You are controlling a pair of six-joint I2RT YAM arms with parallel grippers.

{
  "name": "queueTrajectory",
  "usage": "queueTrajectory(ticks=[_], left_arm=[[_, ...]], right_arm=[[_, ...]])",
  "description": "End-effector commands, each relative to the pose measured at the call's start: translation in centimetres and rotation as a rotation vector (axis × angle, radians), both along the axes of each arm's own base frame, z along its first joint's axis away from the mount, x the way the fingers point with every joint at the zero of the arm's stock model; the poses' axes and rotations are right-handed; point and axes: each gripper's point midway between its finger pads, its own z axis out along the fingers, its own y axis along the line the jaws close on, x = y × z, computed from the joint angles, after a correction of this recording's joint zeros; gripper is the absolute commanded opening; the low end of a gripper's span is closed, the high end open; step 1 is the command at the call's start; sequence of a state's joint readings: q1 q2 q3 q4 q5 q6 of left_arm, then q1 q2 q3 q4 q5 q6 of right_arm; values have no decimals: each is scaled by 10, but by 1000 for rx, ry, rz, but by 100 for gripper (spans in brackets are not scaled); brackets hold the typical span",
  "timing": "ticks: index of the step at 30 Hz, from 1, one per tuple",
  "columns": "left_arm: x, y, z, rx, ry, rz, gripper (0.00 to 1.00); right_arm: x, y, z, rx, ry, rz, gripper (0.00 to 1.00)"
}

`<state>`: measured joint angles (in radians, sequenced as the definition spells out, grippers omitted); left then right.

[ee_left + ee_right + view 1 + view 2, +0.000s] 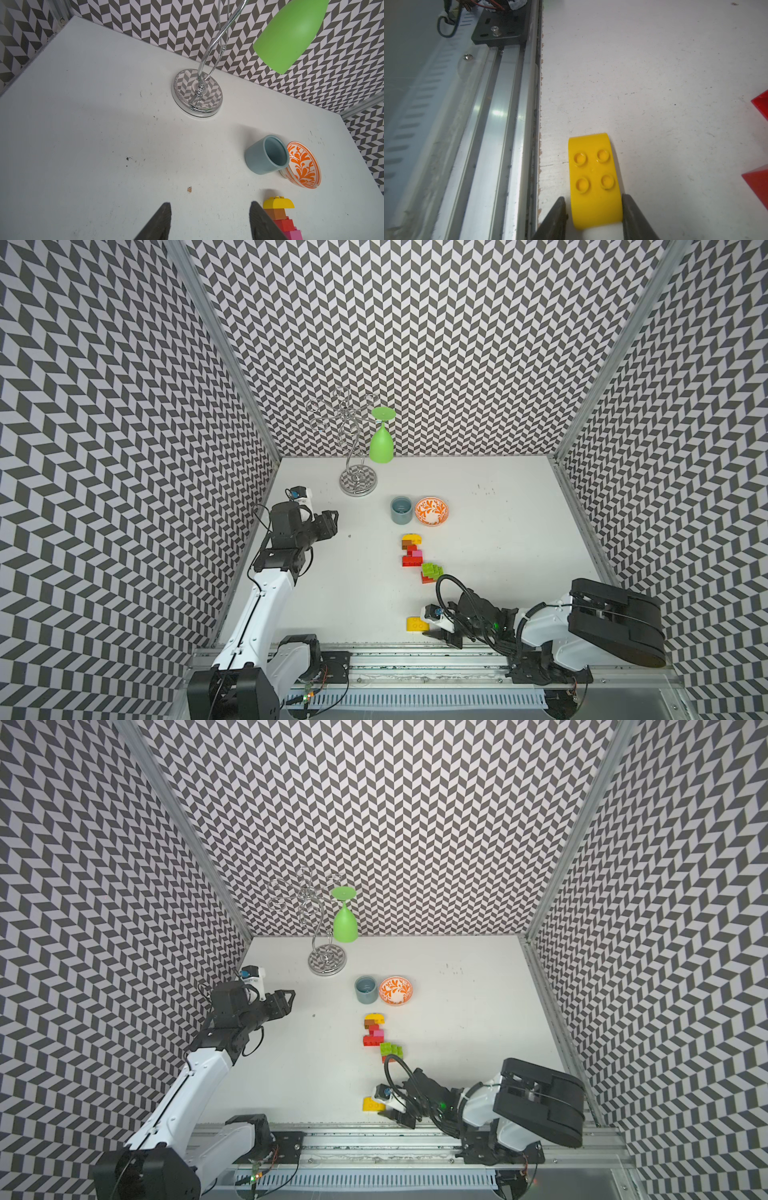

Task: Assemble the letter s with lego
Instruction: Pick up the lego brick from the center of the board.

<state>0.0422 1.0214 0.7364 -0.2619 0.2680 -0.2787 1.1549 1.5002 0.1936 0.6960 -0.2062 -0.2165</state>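
Slip risk at front edge of table point(654, 62)
Right gripper point(593, 196) straddles yellow brick point(593, 172) at its sloped end, pinch unclear; brick may squirt free.

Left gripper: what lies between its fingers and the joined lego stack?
Only bare table separates the left gripper from the lego stack, as both top views show.

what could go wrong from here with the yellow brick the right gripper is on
1. The yellow brick lies close to the table's front edge. The right gripper flanks only one smooth, curved end, so the brick may slip or pivot and drop towards the rail.
2. The right arm's cable loop hangs right beside the lime green bricks; lifting away could nudge the built part.
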Motion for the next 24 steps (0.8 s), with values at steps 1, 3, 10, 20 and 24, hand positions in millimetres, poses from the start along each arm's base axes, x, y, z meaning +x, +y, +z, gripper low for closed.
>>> queueTrajectory(ticks=[1, 3, 10, 20, 24], left_arm=[[2, 0, 2, -2, -18, -10, 61], [3, 0, 3, -3, -19, -9, 61], [2, -8, 1, -22, -16, -41, 62], [-22, -134, 44, -373, -125, -494, 67], [-41, -174, 47, -510, -120, -629, 70]], right_arm=[[5, -5, -8, -29, -18, -30, 39], [5, -3, -7, -24, -27, -27, 36], [7, 14, 45, 45, -111, 44, 14], [61, -7, 196, 76, -418, 45, 2], [107, -35, 213, 11, -504, 6, 3]])
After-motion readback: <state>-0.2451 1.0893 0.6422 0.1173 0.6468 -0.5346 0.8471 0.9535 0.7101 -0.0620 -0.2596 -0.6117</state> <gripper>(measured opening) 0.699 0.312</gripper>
